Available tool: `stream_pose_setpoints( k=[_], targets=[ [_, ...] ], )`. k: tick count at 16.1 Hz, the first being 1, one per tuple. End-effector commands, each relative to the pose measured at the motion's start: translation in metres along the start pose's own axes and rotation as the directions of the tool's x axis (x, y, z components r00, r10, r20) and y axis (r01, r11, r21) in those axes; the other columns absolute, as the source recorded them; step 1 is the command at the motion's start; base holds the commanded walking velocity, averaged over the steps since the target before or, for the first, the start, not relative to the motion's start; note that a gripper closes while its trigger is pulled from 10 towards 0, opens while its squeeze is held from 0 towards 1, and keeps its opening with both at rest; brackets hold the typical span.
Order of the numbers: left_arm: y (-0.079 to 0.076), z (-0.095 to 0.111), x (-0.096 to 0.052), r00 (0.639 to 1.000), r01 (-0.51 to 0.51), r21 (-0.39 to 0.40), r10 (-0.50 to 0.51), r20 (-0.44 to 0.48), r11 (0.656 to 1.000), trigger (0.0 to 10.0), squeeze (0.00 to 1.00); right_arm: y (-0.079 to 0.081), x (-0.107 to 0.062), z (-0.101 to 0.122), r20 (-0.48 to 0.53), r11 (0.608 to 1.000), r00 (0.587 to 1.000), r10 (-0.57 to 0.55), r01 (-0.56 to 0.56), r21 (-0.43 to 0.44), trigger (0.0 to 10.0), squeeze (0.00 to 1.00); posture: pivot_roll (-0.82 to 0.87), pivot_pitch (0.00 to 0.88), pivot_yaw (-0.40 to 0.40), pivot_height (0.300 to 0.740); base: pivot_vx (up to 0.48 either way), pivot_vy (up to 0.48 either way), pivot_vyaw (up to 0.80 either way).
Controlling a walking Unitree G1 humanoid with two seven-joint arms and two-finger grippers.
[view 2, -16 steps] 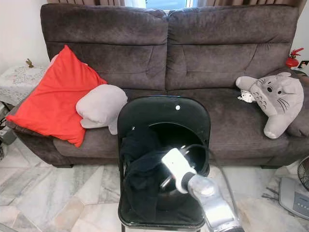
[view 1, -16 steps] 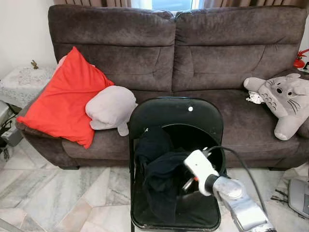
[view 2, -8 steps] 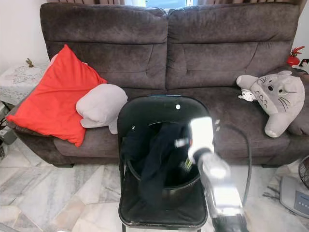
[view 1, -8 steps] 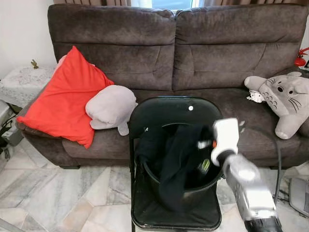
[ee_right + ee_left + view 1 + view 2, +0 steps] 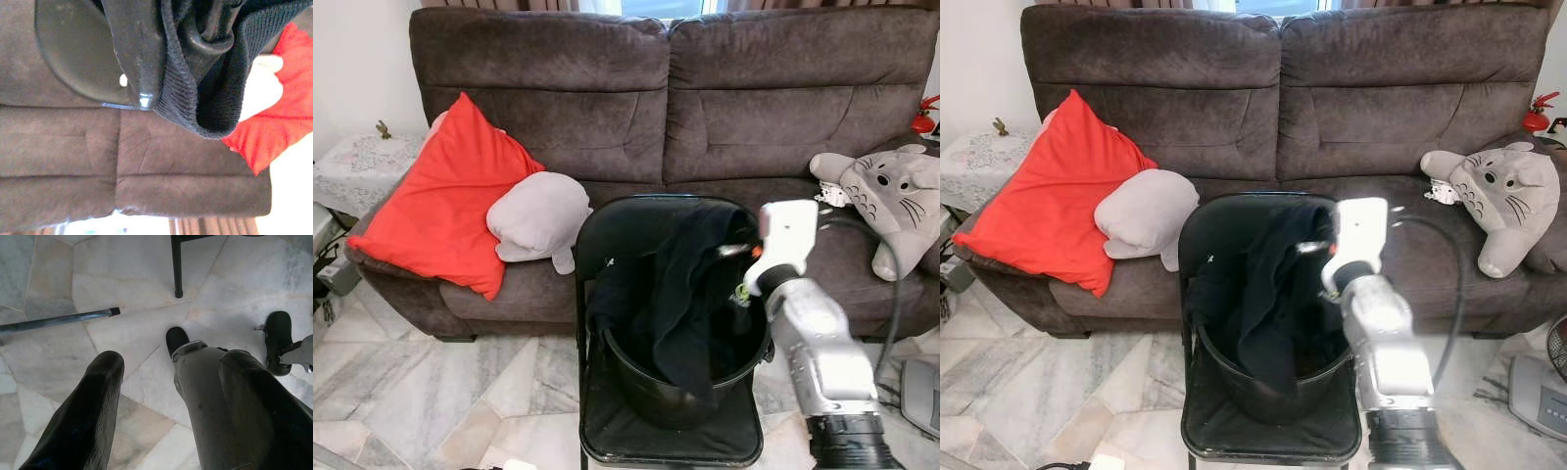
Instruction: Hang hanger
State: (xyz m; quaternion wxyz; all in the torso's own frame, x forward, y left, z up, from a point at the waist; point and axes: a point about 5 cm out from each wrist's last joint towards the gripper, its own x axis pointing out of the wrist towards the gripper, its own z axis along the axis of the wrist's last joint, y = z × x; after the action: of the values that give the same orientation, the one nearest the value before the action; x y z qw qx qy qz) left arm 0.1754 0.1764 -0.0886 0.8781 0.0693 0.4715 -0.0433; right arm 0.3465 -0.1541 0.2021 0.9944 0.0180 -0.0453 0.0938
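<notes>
A black knitted garment [image 5: 690,294] hangs half out of a black bucket [image 5: 646,387] that stands on a black folding chair [image 5: 607,235]. My right gripper [image 5: 736,251] is shut on the garment's top edge and holds it level with the chair's backrest. In the right wrist view a black finger [image 5: 132,49] presses against the bunched knit [image 5: 215,103]; no hanger can be made out in the folds. My left gripper [image 5: 171,363] hangs open over the marble floor beside my own leg.
A brown sofa [image 5: 666,108] stands right behind the chair, with a red cushion [image 5: 440,196], a grey plush pillow [image 5: 538,215] and a grey plush toy [image 5: 896,206]. A lace-covered side table [image 5: 357,166] is at the left. A grey rod [image 5: 54,321] lies on the floor.
My right arm has risen out of the bucket, pulling the black garment up with it to the height of the chair's backrest. The rest of the scene is unchanged.
</notes>
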Motion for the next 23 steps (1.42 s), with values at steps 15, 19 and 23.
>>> stream_pose_setpoints(
  k=[15,19,23],
  targets=[
    [0.066,-0.032,-0.018,0.995,-0.058,-0.017,0.057,-0.078,0.998,10.0,0.0,-0.036,-0.048,-0.063,-0.398,0.429,0.79,-0.467,0.596,0.679,0.0,0.0,-0.03,0.044,0.06,0.74,0.0,0.0,0.0],
    [0.043,-0.022,-0.01,0.997,-0.037,-0.017,0.036,-0.063,0.999,10.0,0.0,-0.006,-0.005,0.047,0.181,0.975,0.964,-0.193,0.168,0.143,10.0,0.0,-0.03,0.038,0.061,0.74,0.0,0.0,0.0],
    [0.024,-0.015,-0.005,0.998,-0.015,-0.008,0.014,-0.056,1.0,10.0,0.0,-0.002,-0.008,0.005,-0.05,0.979,0.989,-0.142,0.132,-0.155,10.0,0.0,-0.03,0.049,0.059,0.74,0.0,0.0,0.0]
  ],
)
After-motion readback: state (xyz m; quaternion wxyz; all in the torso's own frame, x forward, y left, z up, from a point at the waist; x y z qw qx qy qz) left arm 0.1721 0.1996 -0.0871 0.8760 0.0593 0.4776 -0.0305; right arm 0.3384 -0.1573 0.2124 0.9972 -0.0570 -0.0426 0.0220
